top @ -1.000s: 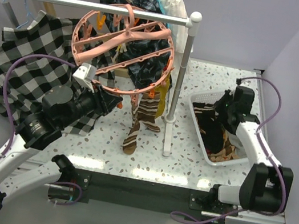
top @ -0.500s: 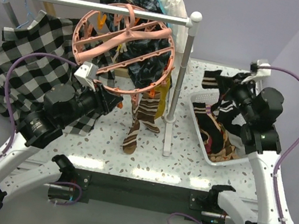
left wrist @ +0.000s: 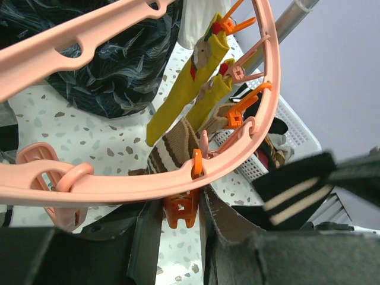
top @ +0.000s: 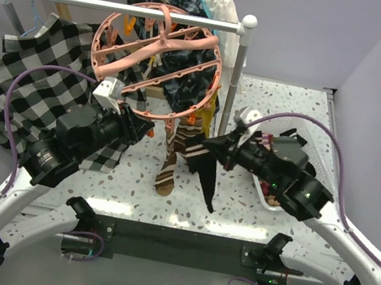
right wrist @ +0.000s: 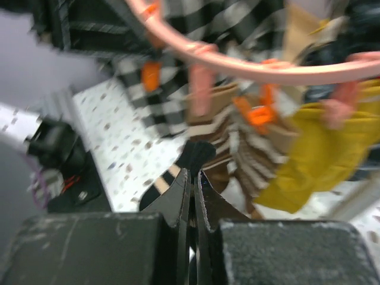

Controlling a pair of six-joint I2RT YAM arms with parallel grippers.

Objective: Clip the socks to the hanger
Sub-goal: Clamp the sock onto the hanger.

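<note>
The left gripper (top: 145,128) sat at the lowest part of the hanger (top: 155,49), its two dark fingers (left wrist: 148,237) closed against the sides of an orange clip (left wrist: 181,211) that hung from the pink ring just above the fingertips. Straight beyond those fingers a brown striped sock (left wrist: 169,151) dangled from the ring, and farther beyond it, slightly to their right, hung the mustard socks (left wrist: 178,104). Off to the right of the fingers a black sock (left wrist: 294,187) with cream bands reached into the wrist view, with the white basket (left wrist: 294,127) behind it.

That black sock was in the right gripper (top: 208,148). The jaws were pressed together with only a thin slit between them (the right wrist view is blurred, but the dark cloth shows at the tips), and the sock (right wrist: 195,155) bunched just above the fingertips. From overhead, the rest of it drooped below the fingers toward the near edge of the table (top: 271,105). The right fingers pointed at the left ones, near them but apart, with the striped sock between and a little beyond. The hanger's rim and its orange clips crossed above the right fingertips, and the mustard cloth lay to their upper right. The checkered shirt (top: 25,76) hung behind the left arm, on the white rail (top: 90,2).
</note>
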